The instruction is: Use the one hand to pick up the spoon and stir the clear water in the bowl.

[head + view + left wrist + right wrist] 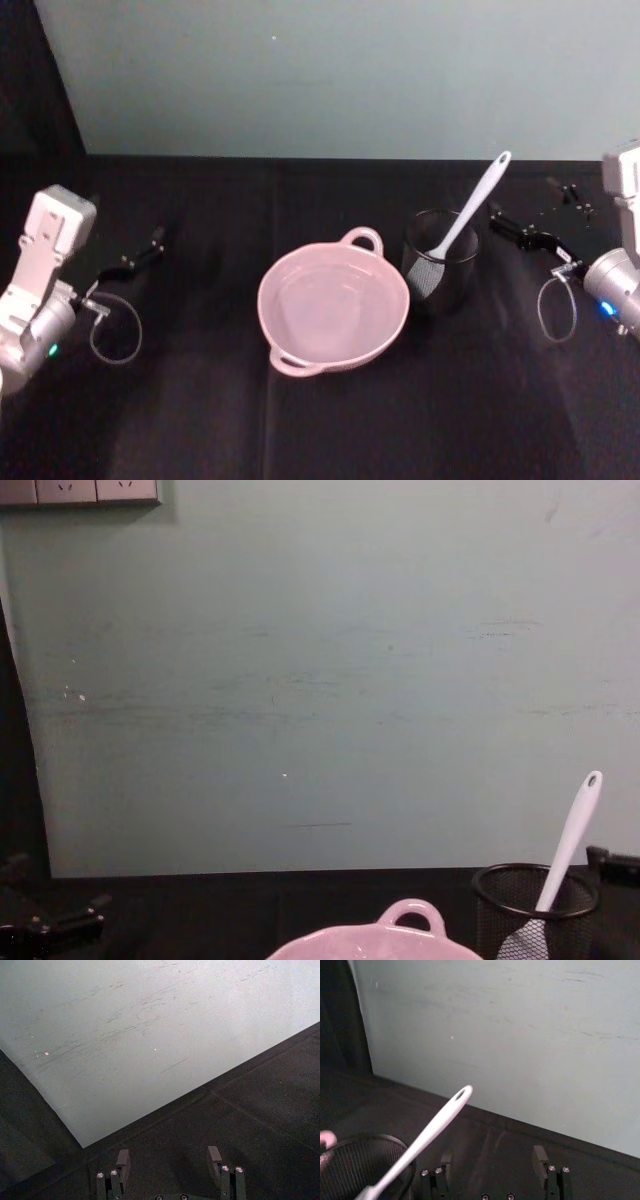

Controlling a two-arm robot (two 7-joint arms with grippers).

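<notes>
The spoon (468, 214), a slim white plastic utensil, stands head-down in a black wire-mesh cup (441, 262), its flat paddle head inside the mesh and its long handle tilting up toward the far right, the holed tip highest. Just left of the cup sits the bowl (333, 305), wide, glossy and pale pink, with loop handles at its far and near rim; clear water inside it is hard to make out. Both stand on a desk (200, 400) draped in black cloth before a pale green wall (330, 70). The right gripper (495, 1165) hovers right of the cup, jaws spread. The left gripper (170, 1162) waits at the far left, jaws spread too.
</notes>
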